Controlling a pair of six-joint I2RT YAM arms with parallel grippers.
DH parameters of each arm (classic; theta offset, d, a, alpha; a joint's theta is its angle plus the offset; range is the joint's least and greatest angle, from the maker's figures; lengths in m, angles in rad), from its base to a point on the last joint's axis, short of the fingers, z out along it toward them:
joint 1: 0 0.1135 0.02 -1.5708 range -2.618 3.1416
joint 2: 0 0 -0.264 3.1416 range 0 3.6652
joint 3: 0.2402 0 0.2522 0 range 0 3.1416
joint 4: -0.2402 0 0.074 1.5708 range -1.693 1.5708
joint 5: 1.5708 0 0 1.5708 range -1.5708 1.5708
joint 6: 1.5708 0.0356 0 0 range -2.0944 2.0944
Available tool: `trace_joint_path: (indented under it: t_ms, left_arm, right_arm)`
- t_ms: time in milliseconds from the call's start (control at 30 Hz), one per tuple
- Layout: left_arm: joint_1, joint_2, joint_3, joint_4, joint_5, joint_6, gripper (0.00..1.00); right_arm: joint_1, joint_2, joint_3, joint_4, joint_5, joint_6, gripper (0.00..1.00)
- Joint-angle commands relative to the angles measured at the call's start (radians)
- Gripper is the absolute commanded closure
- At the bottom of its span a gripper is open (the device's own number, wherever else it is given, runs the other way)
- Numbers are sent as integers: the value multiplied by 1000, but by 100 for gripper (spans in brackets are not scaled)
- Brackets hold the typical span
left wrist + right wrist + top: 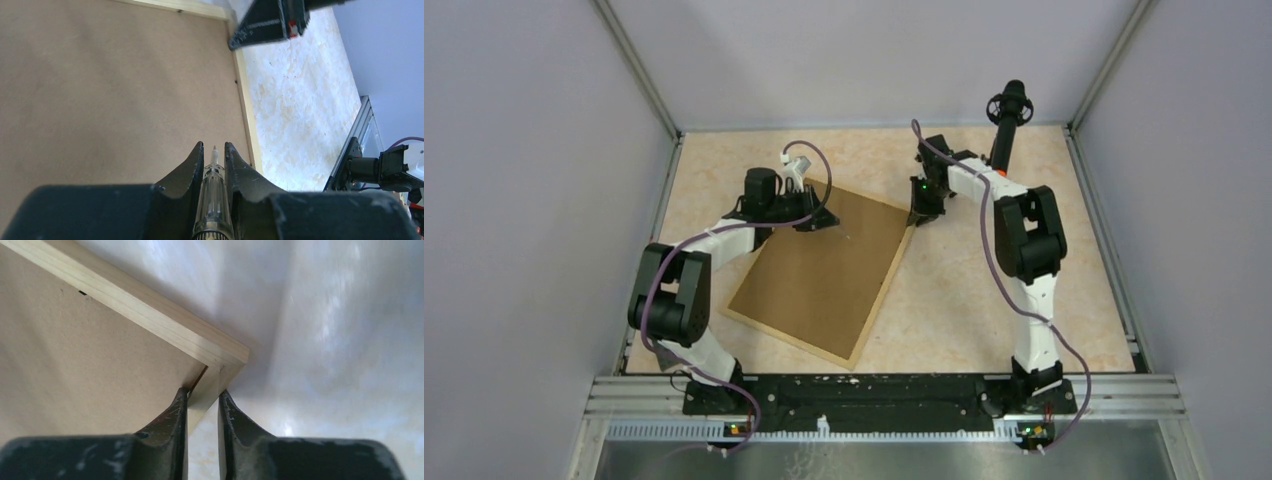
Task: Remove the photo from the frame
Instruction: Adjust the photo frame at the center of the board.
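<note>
The right fingers (170,427) pinch the corner rail of the frame (150,307). The left fingers (186,172) clamp a screwdriver (213,200), likely for prying the backing (100,90).

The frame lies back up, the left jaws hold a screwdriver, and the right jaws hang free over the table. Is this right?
No: the right wrist view shows the right gripper with jaws shut on the frame at its wooden edge. The rest holds.
</note>
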Motion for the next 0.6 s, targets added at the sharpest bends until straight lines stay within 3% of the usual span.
trace_joint_path:
  t_ms: [0, 167, 267, 300, 400, 467, 567]
  left_arm:
    - [6, -57, -5, 18, 4, 20, 100]
    - [7, -50, -5, 44, 13, 1, 100]
    - [7, -36, 9, 50, 11, -6, 100]
    - [7, -31, 15, 51, 13, -8, 100]
    - [7, -19, 26, 70, 26, -23, 100]
    - [7, -10, 34, 90, 42, -47, 100]
    - [6, 5, 38, 145, 72, -114, 100]
  right_arm:
    - [7, 127, 143, 46, 34, -208, 90]
    - [12, 233, 341, -18, -10, -246, 92]
    - [12, 237, 369, -56, -19, -196, 88]
    - [10, 225, 352, -52, -23, -176, 84]
    - [8, 155, 285, -25, -34, -145, 47]
    - [3, 103, 257, -4, -53, -141, 37]
    - [-6, -12, 184, 100, -107, -166, 33]
